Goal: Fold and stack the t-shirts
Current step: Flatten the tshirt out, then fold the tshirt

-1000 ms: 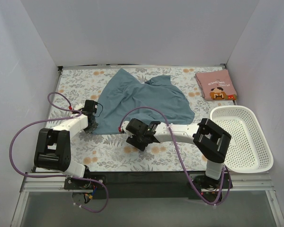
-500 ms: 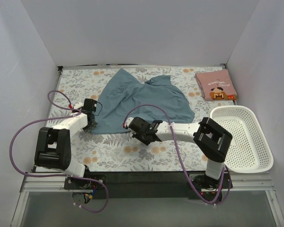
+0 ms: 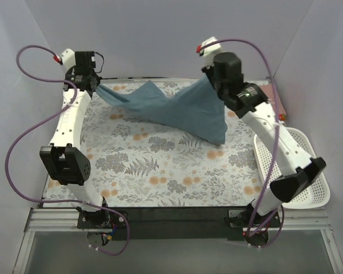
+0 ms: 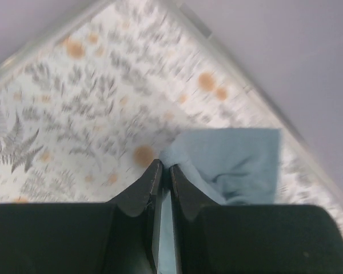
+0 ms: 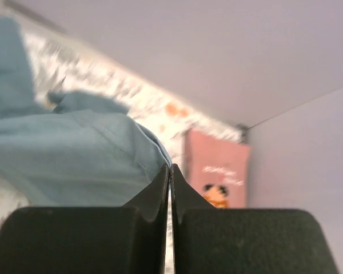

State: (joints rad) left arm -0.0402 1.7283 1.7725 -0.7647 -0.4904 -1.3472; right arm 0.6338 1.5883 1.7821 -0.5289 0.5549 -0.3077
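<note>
Two shirts: the teal shirt [image 3: 177, 111] is up in the air, the pink shirt [image 5: 217, 171] lies folded flat at the back right corner of the table
Where the teal is: strung between both grippers along the back of the table, sagging in the middle, lowest corner dropping to the table cloth [image 3: 160, 165] right of centre
Teal look: plain dusty blue, long diagonal folds running from each pinched end, a peak of fabric poking up mid-span, can't make out any label
Pink look: whitish lettering plus a brown-and-white cartoon print facing up, mostly hidden behind the right arm in the top view
Left arm: the left gripper [image 3: 93, 85] is clamped on the teal shirt's left end, cloth squeezed into the thin slit between the fingers [image 4: 143, 191], wrist view a bit blurry
Right arm: the right gripper [image 3: 210, 77] is pinched tight on the other end, fingertips pressed together with blue fabric bunching right at them in the wrist view
Edges: left gripper sits high in the back left corner, close to the side wall and the back wall [image 3: 160, 34]; right gripper is also near the back wall, right of centre
Open room: a wide stretch of floral table cloth shows from the shirt's lower edge to the near edge
Basket: the white basket [image 3: 317, 188] sits at the right edge, near side, right arm's elbow over it, well apart from the teal shirt
</note>
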